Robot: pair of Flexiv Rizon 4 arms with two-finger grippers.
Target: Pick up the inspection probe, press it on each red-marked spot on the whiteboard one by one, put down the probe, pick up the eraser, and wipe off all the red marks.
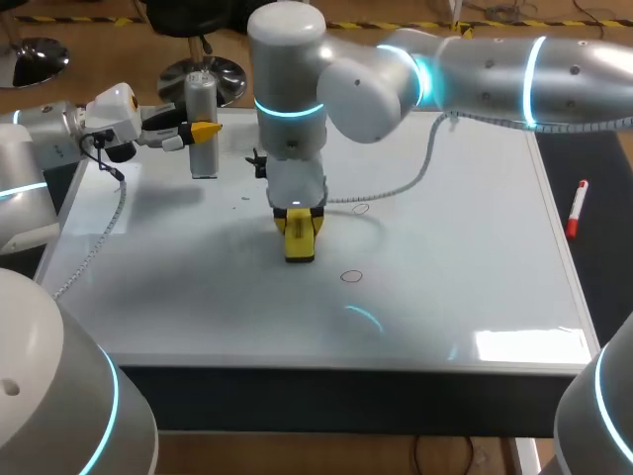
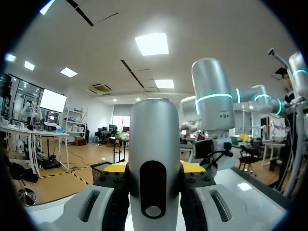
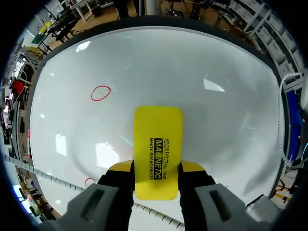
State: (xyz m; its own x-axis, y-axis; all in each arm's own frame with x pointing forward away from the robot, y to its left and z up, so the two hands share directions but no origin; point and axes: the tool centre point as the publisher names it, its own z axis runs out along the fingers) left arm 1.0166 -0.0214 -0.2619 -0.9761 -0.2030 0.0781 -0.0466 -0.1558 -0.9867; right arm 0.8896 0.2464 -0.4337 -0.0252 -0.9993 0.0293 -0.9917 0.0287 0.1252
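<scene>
Eraser is yellow, probe silver-grey, rings red, whiteboard white.

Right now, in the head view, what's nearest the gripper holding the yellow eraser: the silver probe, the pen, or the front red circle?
1. Front red circle, just front-right of the right gripper.
2. Silver probe, back left.
3. Pen, far right edge.

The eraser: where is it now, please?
Head view: the eraser is shut in the right gripper near the middle of the whiteboard, left of a red circle.

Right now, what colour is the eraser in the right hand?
Yellow with a black label; the rectangular eraser shows best in the right wrist view.
</scene>
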